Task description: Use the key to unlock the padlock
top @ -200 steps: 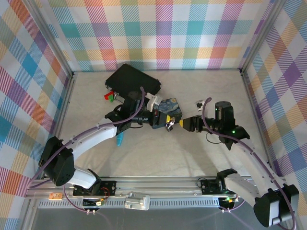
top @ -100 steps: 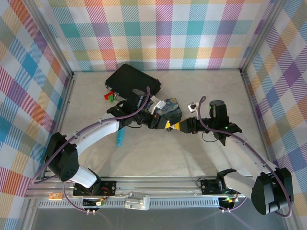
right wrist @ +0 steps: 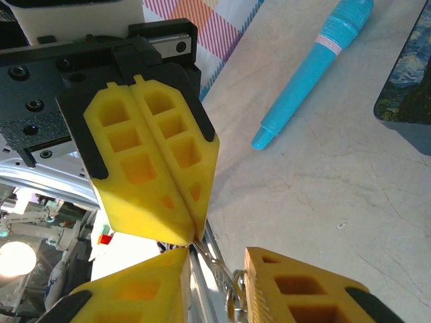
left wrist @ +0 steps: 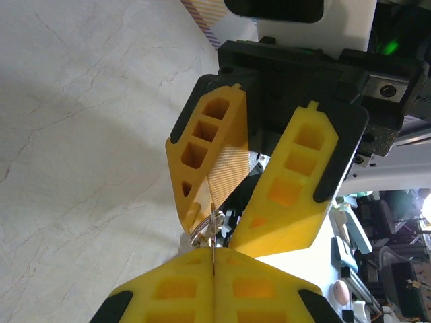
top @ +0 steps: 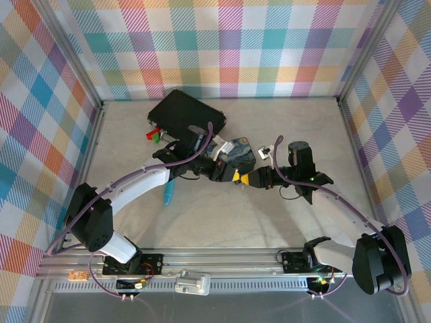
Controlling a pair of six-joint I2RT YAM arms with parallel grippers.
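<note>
In the left wrist view my left gripper (left wrist: 213, 250) is shut on the key (left wrist: 213, 225), a thin silvery blade standing out of its yellow tips with a small wire ring (left wrist: 197, 230) at its far end. My right gripper (left wrist: 219, 232) faces it tip to tip, its jaws apart on either side of the key and ring. In the right wrist view the key (right wrist: 210, 256) runs from the left gripper (right wrist: 195, 234) down between my right gripper's (right wrist: 215, 261) fingers, and the ring (right wrist: 232, 299) lies against the right-hand finger. From above, both grippers (top: 233, 176) (top: 244, 179) meet mid-table. The padlock is hidden.
A starry-night tin (top: 237, 152) lies just behind the meeting grippers, with a black case (top: 183, 113) further back left. A light-blue pen-like stick (top: 168, 194) lies left of centre under the left arm. Small red and green pieces (top: 155, 135) sit beside the case. Checked walls enclose the table.
My right gripper has moved left up to the left gripper's tips, and its jaws have narrowed around the key. The left gripper stayed shut and shifted slightly.
</note>
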